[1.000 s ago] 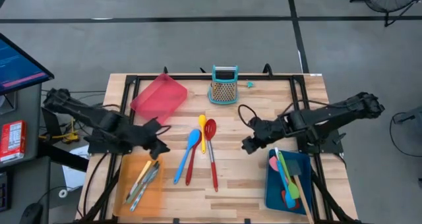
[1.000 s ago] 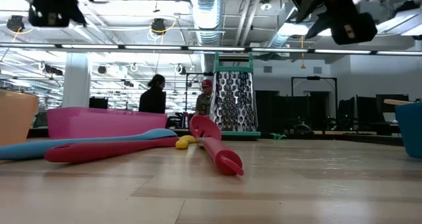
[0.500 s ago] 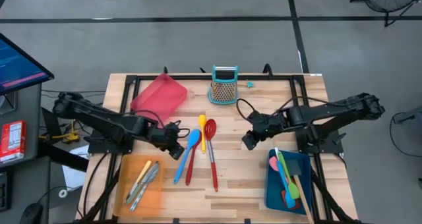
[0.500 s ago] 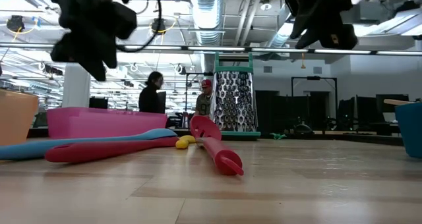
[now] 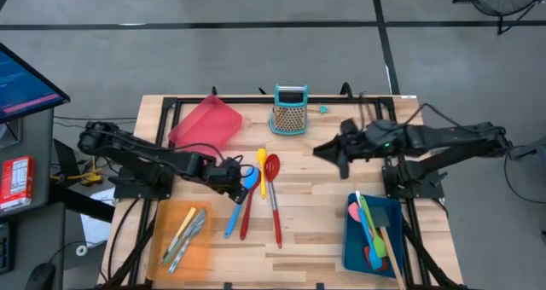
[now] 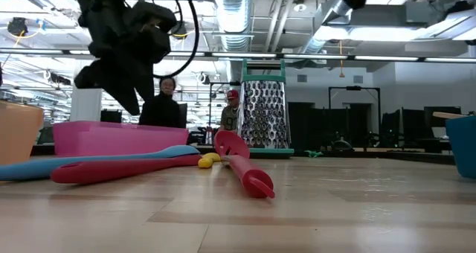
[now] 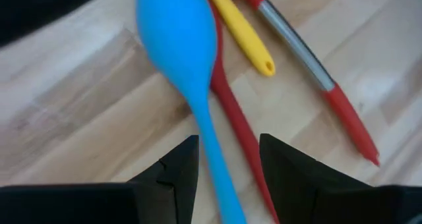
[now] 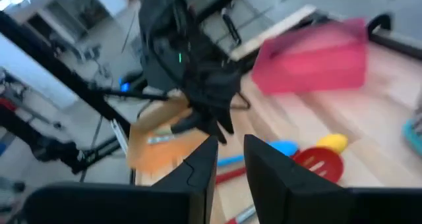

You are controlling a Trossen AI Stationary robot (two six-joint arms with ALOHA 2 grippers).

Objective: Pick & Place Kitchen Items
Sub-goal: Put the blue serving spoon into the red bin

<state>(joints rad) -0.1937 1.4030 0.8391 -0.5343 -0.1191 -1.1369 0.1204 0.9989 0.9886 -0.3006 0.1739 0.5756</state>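
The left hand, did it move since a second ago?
Yes. In the high view the left hand has slid from beside the orange tray toward the table's middle, reaching the blue spoon.

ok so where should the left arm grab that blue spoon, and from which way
Probably on the slim handle just below the bowl, coming straight down from above. The blue spoon lies flat on the table, and its bowl is broad while the handle is thin enough to fit between the fingers. The left gripper is partly open above that handle. A red spoon lies close alongside, so one finger must slip between them.
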